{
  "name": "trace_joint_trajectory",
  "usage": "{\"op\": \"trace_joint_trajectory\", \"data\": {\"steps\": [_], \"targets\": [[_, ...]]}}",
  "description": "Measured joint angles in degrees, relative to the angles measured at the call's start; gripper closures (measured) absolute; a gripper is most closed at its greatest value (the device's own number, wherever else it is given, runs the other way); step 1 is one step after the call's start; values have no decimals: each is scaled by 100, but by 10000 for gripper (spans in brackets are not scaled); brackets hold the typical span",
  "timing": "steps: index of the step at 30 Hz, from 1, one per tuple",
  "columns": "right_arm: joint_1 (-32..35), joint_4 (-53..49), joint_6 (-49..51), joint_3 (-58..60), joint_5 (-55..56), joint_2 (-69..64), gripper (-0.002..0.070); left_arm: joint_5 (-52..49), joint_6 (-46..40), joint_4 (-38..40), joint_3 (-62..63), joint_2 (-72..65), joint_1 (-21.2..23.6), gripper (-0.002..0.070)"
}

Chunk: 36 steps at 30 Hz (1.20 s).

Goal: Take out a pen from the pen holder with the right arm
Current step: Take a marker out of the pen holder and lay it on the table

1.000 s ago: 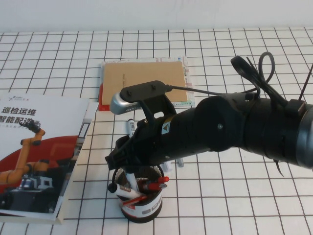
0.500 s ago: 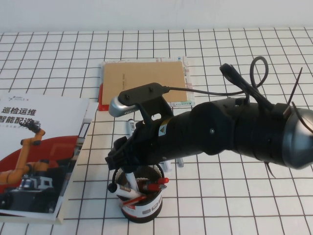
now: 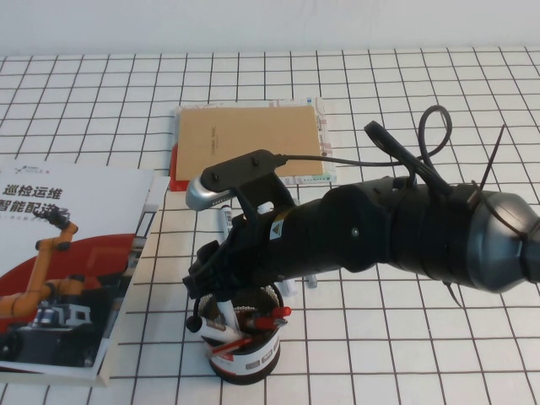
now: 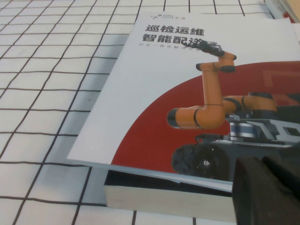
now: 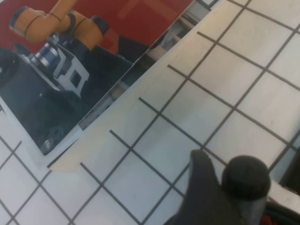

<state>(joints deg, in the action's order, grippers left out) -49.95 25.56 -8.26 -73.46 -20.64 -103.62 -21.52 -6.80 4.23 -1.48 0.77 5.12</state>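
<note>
Several pens [image 3: 268, 319] stand in the mesh pen holder [image 3: 246, 359] on the gridded table [image 3: 405, 337], just beside a robotics manual [image 3: 67, 253]. Right gripper [image 3: 211, 283] hangs just above the holder's rim; released or clenched, nobody watching can tell. Left gripper [image 4: 265, 190] hovers over the manual's corner, its state equally unclear.

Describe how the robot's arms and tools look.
Right arm: thick black cylindrical links, grey metallic joint shell, small yellow triangle sticker, silver-black camera with looping black cable. The black right tool sits over the pen holder. Left tool: black, at the booklet's edge.
</note>
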Motion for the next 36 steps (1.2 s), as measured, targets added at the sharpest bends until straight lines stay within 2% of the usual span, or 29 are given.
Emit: {"op": "trace_joint_trajectory", "data": {"steps": [3, 14, 24, 36], "targets": [[0, 15, -142, 0, 26, 0, 341, 0, 0, 0, 0, 0, 0, 678], [0, 164, -221, 0, 72, 0, 562, 0, 0, 0, 0, 0, 0, 678], [0, 186, -410, 0, 72, 251, 566, 0, 0, 0, 0, 0, 0, 678], [154, -147, -518, 0, 125, 1561, 566, 0, 0, 0, 0, 0, 0, 678]]}}
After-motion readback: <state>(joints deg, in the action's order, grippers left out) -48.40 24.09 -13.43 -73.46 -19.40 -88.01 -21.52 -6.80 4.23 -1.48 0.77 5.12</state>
